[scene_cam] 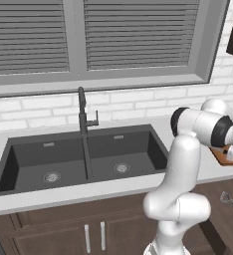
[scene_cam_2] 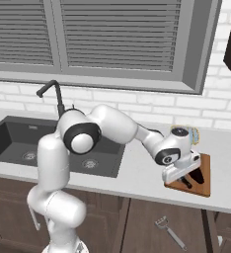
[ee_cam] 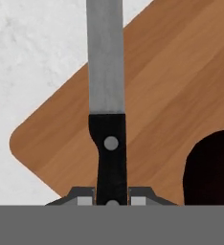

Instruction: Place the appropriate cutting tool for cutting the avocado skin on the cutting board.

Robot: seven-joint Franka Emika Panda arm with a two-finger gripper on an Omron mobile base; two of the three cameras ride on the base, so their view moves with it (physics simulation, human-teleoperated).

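A knife [ee_cam: 106,72] with a grey blade and a black riveted handle lies over the reddish-brown cutting board [ee_cam: 171,86], its blade running past the board's straight edge onto the white counter. My gripper [ee_cam: 112,201] is shut on the knife's handle, one fingertip pressed to each side. The dark avocado [ee_cam: 212,167] sits on the board just right of the handle. From the base, my gripper [scene_cam_2: 184,174] hangs low over the cutting board [scene_cam_2: 205,190] at the counter's front edge. In the left base view the board [scene_cam: 221,157] peeks out behind my forearm.
A double black sink [scene_cam: 83,159] with a dark faucet [scene_cam: 82,112] lies left of the board. A blue-and-tan patterned pad [scene_cam_2: 192,132] sits behind the board near the wall. A metal peeler [scene_cam_2: 169,230] shows below the counter, in front of the cabinets.
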